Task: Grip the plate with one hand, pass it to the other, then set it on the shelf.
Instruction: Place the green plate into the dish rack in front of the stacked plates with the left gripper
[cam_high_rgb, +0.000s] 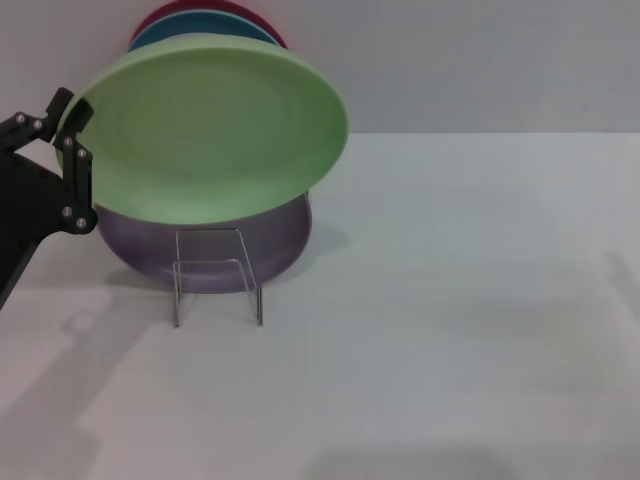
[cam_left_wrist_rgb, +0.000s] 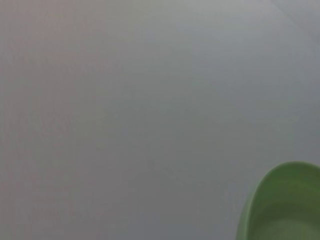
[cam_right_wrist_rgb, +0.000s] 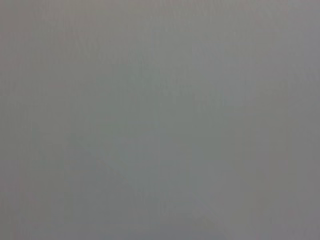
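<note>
In the head view my left gripper (cam_high_rgb: 72, 122) is shut on the left rim of the pale green plate (cam_high_rgb: 205, 130). It holds the plate tilted in the air, just above and in front of the shelf (cam_high_rgb: 218, 278), a small wire rack with a squared front loop. The plate's rim also shows in a corner of the left wrist view (cam_left_wrist_rgb: 285, 210). A lilac plate (cam_high_rgb: 275, 245) stands upright in the rack, partly hidden by the held plate. The right gripper is out of view, and the right wrist view shows only a plain grey surface.
A blue plate (cam_high_rgb: 200, 24) and a red plate (cam_high_rgb: 205, 7) stand behind the held plate, only their top edges showing. The white table (cam_high_rgb: 450, 300) stretches to the right and front of the rack. A pale wall rises behind.
</note>
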